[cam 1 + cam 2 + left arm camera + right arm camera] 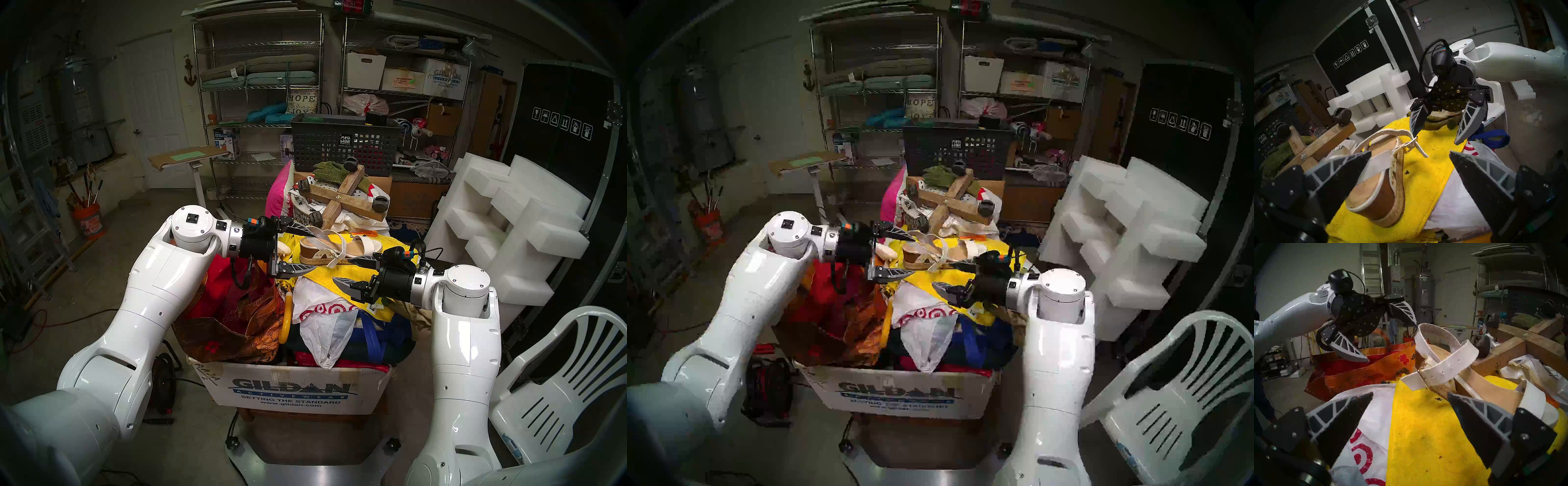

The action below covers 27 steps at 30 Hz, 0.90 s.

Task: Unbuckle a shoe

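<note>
While the platform sandal (330, 249) lies on a yellow towel (339, 275) atop a soft heap of bags, its footing looks poor: any push on the ankle strap (1440, 366) would likely slide or tip the shoe rather than free the strap. The small metal buckle (1411, 144) is still fastened, with the strap's free end poking out past it. Both claws stand wide and hold nothing; the left claw (303, 251) brackets the heel from the left, and the right claw (344, 271) hovers just near of the buckle side. Since the buckle is tiny against the broad fingertips, a closing pinch could miss the strap end or catch the towel instead. With the two claws so near each other, a clash is also a risk. The Gildan cardboard box (288, 390) beneath overflows with an orange-red tote bag (237, 322), a white plastic shopping bag (322, 325) and blue fabric. Farther back, a dark mesh basket (342, 146) sits behind a wooden caster cross (342, 197); its contents cannot be made out.
</note>
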### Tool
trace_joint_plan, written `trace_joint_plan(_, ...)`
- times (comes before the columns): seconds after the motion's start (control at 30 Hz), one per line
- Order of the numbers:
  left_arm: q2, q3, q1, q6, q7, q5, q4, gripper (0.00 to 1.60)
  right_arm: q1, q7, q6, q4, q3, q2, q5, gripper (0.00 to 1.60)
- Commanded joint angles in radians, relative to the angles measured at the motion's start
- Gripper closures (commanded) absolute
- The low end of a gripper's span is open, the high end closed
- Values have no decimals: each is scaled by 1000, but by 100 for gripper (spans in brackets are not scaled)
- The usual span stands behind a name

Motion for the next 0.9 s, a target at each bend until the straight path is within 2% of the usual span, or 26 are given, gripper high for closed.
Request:
trace_joint_plan(0.0, 0, -8, -18, -1, -3, -7, -8, 0, 40, -6, -7, 0, -12, -3, 2, 13)
trace_joint_plan(0.17, 0, -9, -18, -1, -4, -7, -8, 0, 46, -14, -8, 7, -17, -5, -3, 19)
trace_joint_plan(0.43, 0, -9, -18, -2, -4, -7, -8, 0, 53, -24, -8, 15, -24, -9, -7, 40)
trace_joint_plan(0.57, -1, -9, -18, -2, -4, -6, -8, 0, 53, -28, -8, 15, -26, -11, -7, 40)
trace_joint_plan(0.63, -1, -9, -18, -2, -4, -6, -8, 0, 53, -29, -10, 16, -26, -12, -6, 33)
trace_joint_plan(0.87, -1, -9, -18, -2, -5, -6, -8, 0, 53, -38, -15, 20, -20, -16, 0, 32)
